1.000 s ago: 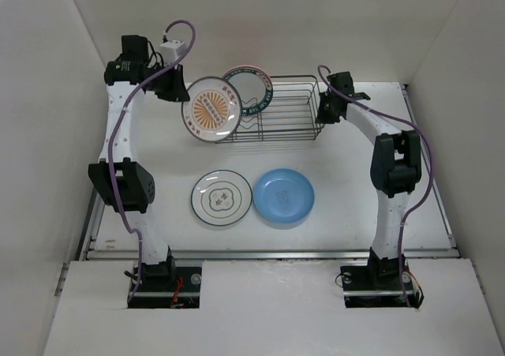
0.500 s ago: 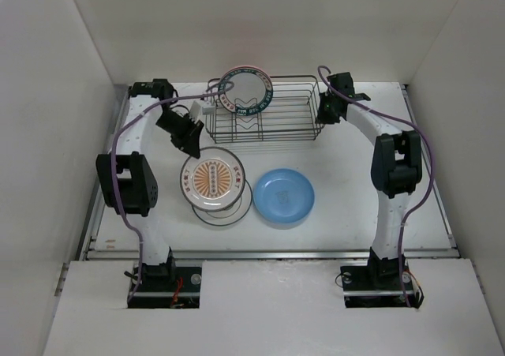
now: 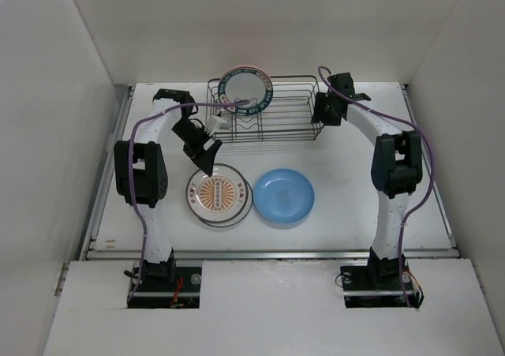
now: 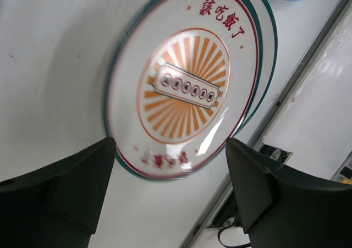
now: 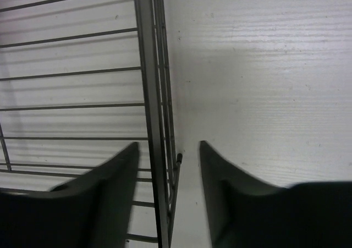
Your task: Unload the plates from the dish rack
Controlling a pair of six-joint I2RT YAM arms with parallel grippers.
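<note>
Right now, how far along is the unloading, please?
Done: the orange-patterned plate lies on the dark-ringed plate, beside the blue plate. In hand: nothing; the left gripper hovers open above them, the right gripper straddles the dish rack wall. Left: at least the green-rimmed plate, upright inside.

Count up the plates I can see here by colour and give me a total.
Orange-patterned plate: 1
White plate with dark ring, under the orange one: 1
Light blue plate: 1
Green-rimmed plate, upright in the dish rack: 1
Total: 4 plates clearly seen. Anything behind the green-rimmed one is too hidden to count.
</note>
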